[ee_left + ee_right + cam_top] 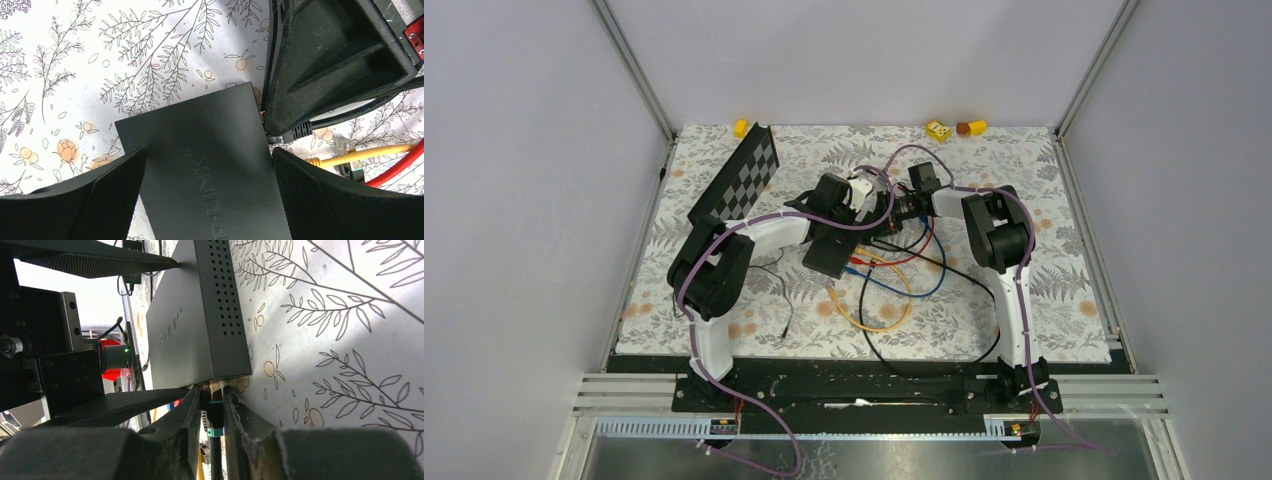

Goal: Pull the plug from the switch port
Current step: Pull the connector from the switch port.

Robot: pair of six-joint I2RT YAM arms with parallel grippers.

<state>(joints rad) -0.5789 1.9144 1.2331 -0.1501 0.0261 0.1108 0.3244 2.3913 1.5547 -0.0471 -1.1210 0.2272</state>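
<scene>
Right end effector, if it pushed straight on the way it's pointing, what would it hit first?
Most likely the switch: the right end effector is shut on the plug, and the switch's port edge sits directly ahead of it.

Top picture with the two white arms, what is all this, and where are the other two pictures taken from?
That view looks down on two robots, the left arm and the right arm, bolted to a table. The other two pictures come from cameras on their wrists. On the flowered cloth lie a chequered board, loose coloured cables and a flat black network switch. The left gripper clasps the switch across its width. The right gripper pinches the plug at its port.
</scene>
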